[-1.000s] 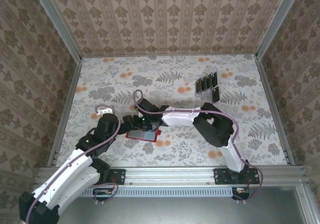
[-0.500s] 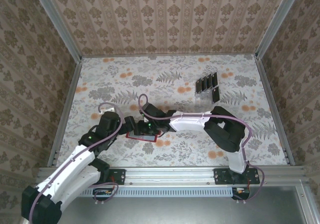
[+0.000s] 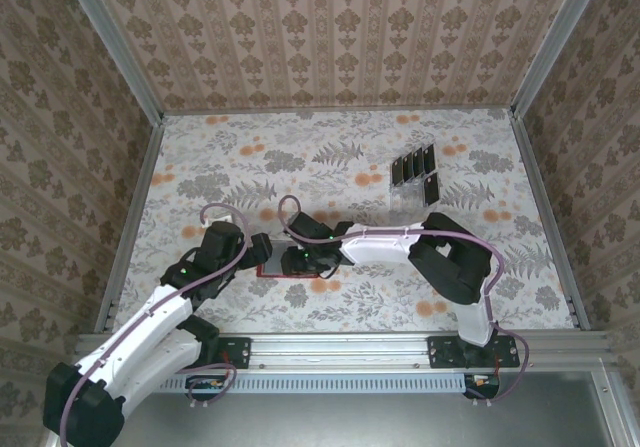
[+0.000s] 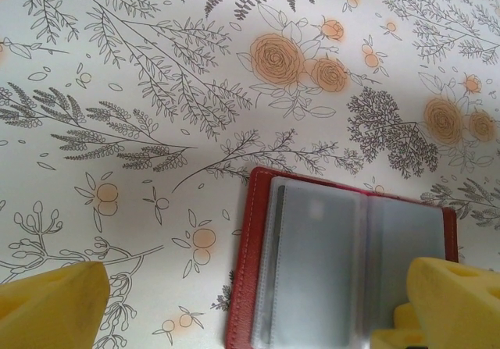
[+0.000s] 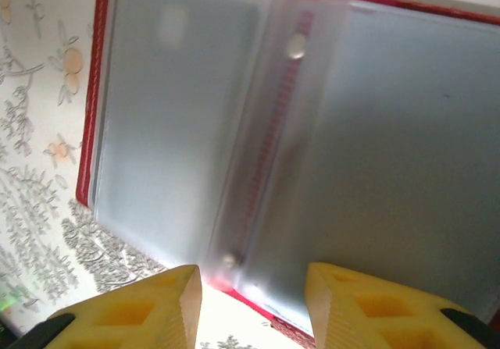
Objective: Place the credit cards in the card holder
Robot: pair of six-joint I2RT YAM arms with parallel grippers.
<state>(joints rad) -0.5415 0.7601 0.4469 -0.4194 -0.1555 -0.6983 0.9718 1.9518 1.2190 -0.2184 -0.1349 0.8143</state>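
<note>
The small red folding wallet [image 3: 285, 273] lies opened flat on the floral counter [image 3: 350, 157], between both hands. The left hand [image 4: 250, 306] gapes wide and empty. The right hand [image 5: 254, 302] hangs half-spread over the wallet's edge, gripping nothing. The thin black cards [image 3: 415, 170] stand well apart.

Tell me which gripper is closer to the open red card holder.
Right. The right gripper hangs close over the card holder's centre fold, fingers apart. The left gripper, wide open, stands farther off by its left edge.
</note>
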